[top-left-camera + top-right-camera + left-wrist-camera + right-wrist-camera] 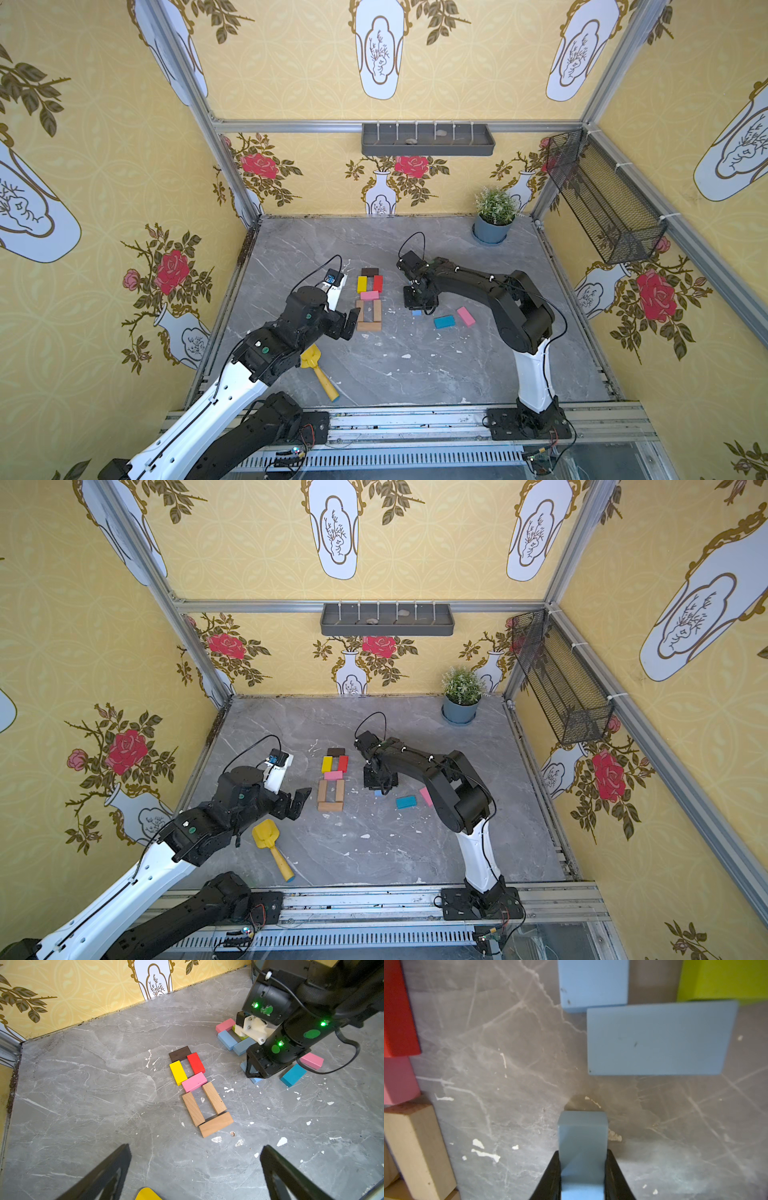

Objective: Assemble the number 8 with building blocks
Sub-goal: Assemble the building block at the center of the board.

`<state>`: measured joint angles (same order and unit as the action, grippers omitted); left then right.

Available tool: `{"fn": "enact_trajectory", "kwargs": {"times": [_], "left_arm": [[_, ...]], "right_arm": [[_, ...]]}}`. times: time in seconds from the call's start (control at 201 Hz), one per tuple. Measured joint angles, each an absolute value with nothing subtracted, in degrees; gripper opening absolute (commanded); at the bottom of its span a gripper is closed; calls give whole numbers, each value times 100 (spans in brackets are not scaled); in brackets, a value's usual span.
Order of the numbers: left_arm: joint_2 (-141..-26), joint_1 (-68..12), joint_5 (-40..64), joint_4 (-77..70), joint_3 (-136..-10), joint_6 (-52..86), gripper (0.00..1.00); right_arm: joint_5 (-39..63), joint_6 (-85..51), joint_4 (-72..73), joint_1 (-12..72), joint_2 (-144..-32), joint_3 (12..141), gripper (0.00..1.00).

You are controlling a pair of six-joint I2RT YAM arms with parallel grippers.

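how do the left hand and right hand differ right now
The left hand stands wide open and empty; the right hand is closed on a light blue block. The left hand faces the tan blocks; the right hand points down next to two other light blue blocks. Both have black fingers.

Yellow floral wallpaper (291,83) surrounds a grey marble tabletop (395,374), with a potted plant (494,210) in a back corner.
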<state>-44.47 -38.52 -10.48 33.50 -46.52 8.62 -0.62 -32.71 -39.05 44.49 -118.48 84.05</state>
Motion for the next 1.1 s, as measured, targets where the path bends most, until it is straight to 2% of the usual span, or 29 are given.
{"fn": "enact_trajectory", "kwargs": {"times": [1.095], "left_arm": [[-4449,-3852,-1048,3350,-4652,862,100]], "right_arm": [[-235,-3142,-4060,4340,-12119,8796,13]]}}
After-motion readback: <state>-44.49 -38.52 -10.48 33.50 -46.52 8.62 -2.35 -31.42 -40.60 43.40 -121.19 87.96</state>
